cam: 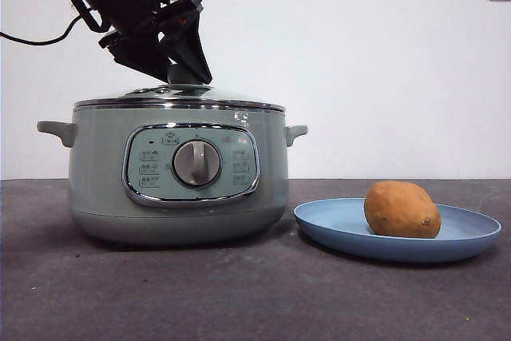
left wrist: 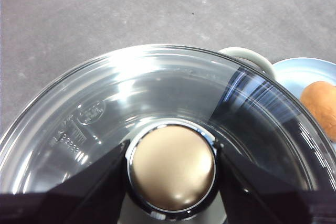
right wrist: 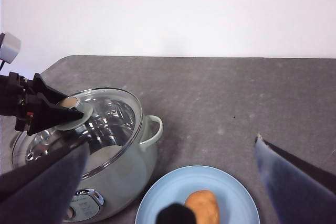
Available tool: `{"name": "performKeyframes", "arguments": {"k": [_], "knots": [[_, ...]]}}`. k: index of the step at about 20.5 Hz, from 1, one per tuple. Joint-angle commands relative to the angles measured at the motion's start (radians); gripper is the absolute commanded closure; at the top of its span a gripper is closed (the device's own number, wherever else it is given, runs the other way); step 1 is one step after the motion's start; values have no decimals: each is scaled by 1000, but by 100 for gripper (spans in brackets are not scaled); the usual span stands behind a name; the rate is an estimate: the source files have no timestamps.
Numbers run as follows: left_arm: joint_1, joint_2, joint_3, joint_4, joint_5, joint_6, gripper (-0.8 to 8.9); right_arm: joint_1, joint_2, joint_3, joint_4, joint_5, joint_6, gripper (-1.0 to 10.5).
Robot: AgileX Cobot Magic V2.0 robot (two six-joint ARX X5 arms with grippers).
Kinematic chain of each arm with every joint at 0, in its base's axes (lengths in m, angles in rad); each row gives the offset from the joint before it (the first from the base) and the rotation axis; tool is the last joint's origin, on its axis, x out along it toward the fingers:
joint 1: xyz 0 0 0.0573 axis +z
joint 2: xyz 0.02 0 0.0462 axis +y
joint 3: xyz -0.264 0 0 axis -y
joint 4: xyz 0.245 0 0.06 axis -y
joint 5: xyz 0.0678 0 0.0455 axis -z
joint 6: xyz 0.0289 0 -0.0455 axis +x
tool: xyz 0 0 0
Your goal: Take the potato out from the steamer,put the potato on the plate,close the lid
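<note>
The lid (cam: 180, 100) sits flat on the steamer (cam: 176, 173), its steel rim level with the pot's rim all the way round in the front view, and its knob (left wrist: 172, 167) is the point everything turns on. The left gripper (cam: 185, 76) stands directly over the centre of the steamer with one black jaw on each side of that knob; in the left wrist view both jaws press against the knob's chrome collar, so the gripper looks clamped on it, though whether it grips firmly or only rests there is hard to tell. The arm leans in over the steamer from the side away from the plate (cam: 471, 239). The potato (cam: 402, 209) lies on the plate just beside the steamer, its long axis roughly level and running across the plate, so the first two parts of the task appear done. The right gripper (right wrist: 173, 192) hovers high above the plate with its jaws spread wide and nothing between them, nearer to the potato than to the steamer. Judging from this, the coming move is a release: the left jaws part sideways from the knob, then rise straight off the steamer without dragging the lid askew.
</note>
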Motion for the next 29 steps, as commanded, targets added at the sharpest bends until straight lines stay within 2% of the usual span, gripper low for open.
{"name": "performKeyframes", "arguments": {"k": [1,4,5,7,8,13,16,18,26,27,29], "knots": [[-3,14,7,-15,-1,16,826,2,-1,2,3,2,8,289],[-2,14,7,-63,-1,12,789,2,-1,2,3,2,8,289],[-2,14,7,-74,-2,12,706,2,-1,2,3,2,8,289],[-2,13,8,-77,-2,12,352,2,-1,2,0,2,8,289],[-2,11,8,-76,-2,12,256,2,-1,2,-5,2,8,289],[-2,-4,29,-92,-2,12,247,2,1,2,-56,-2,8,289],[-2,-36,80,-158,-2,12,247,2,1,2,-94,-2,8,289],[-2,-66,138,-254,-1,12,247,2,1,2,-126,-14,8,289],[-9,-182,478,-855,15,12,254,2,30,3,-341,-269,10,317],[-9,-195,502,-898,34,13,286,2,39,2,-371,-312,10,377],[-10,-221,524,-941,68,16,522,2,56,2,-409,-387,10,528]]}}
